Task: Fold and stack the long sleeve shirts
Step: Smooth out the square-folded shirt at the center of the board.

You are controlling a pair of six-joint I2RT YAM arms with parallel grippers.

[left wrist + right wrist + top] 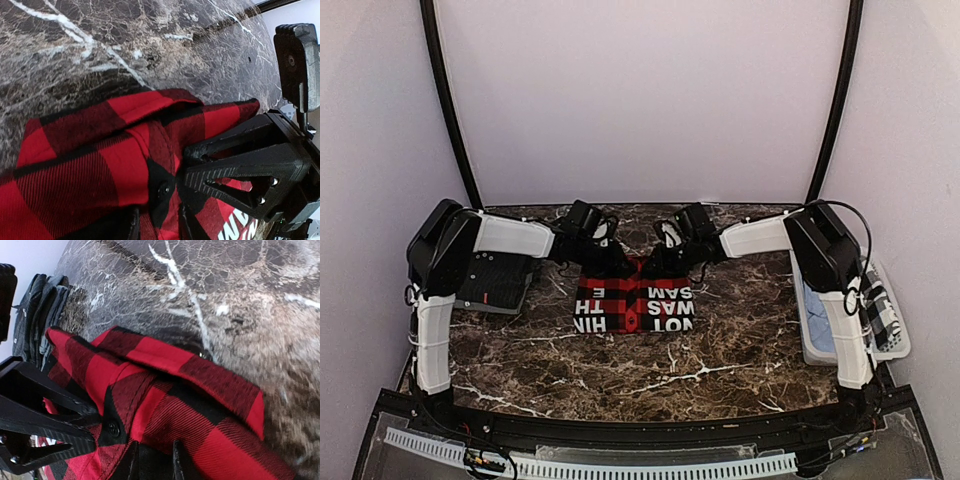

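Along the far edge, the flannel [635, 300] is being pinched by left gripper [157, 216] and right gripper [152, 460], both nearly closed. Held evenly, the fold's still neat.

Top external view: fixed, high and behind the two white-and-black arms [435, 330], angled down and forward toward the pale back wall [640, 100]. It is distant and takes in the whole dark brown marble-veined tabletop [720, 350], the left gripper [612, 262] and the right gripper [658, 262]. Left wrist view: very close and low, looking past its own fingers [131, 226] across the red-and-black buffalo-check flannel shirt [90, 165] toward the right gripper. Right wrist view: equally close, mirrored, facing the left gripper. Shared field: both wrist views cover the same buttoned flannel edge and adjoining marble, which the top view holds near table centre.
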